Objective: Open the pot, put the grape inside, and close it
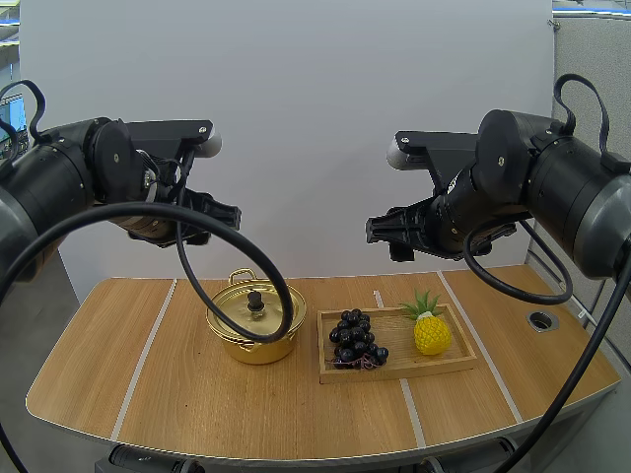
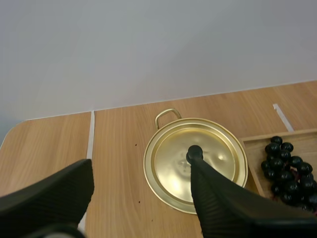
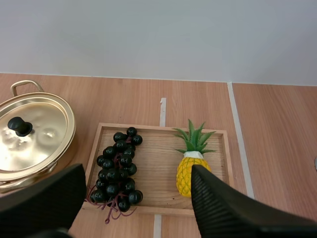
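- I am holding my left gripper high over the left part of the table, well clear of everything on it. Its fingers are standing wide apart, gripping nothing.
- Ahead, off toward the right finger, I am looking at a slant on the gold pot, which suggests this arm is lining up for the lid.
- I am holding my right gripper just as high on the right side. Its fingers are also spread and empty, hanging over the wooden tray.
- The pot is sitting near the middle of the table, just left of the tray. The lid is lying flat on it, with the black knob upright at its centre, so I judge that the opening step is not yet begun.
- The bunch of grapes is lying in the left half of the tray, on the side nearest the pot. It is apart from a small pineapple in the right half.
- This layout seems to be splitting the work: my left arm taking the lid, my right arm carrying the grapes the short way across.
- I am expecting the knob to need a centred pinch, since it is small. The loose bunch may sag or swing once lifted.
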`<state>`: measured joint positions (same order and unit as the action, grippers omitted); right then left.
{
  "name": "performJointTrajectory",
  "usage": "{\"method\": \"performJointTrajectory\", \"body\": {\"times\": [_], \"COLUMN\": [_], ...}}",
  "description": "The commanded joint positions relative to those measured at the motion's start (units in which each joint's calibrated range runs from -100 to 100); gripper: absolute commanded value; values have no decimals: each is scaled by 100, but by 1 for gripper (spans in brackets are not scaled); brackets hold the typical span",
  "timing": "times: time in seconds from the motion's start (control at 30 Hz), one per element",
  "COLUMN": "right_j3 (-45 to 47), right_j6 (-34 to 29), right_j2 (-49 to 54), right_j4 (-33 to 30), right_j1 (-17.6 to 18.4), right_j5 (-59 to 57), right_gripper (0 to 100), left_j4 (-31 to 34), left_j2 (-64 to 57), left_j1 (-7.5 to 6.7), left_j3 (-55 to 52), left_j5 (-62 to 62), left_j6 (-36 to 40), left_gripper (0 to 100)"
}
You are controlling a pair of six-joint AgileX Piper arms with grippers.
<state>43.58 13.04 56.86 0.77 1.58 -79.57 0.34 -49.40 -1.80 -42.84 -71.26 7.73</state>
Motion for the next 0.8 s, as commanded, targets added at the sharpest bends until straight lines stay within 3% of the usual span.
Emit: {"method": "performJointTrajectory", "body": {"times": [0.0, 0.3, 0.53, 0.77], "right_j3": [-40, -40, -40, -40], "right_j6": [36, 36, 36, 36], "right_j2": [31, 31, 31, 31], "right_j4": [-2, -2, -2, -2], "right_j1": [-20, -20, -20, -20], "right_j5": [-28, -113, -113, -167], "right_gripper": [100, 100, 100, 100], "left_j4": [104, -35, -1005, -1295], "left_j2": [83, 817, 1118, 1701], "left_j1": [4, 4, 4, 4], "left_j3": [46, 46, 46, 451], "left_j5": [-473, -946, -808, -952], "left_j6": [-540, -1543, -2789, -3084], "left_gripper": [100, 100, 100, 100]}}
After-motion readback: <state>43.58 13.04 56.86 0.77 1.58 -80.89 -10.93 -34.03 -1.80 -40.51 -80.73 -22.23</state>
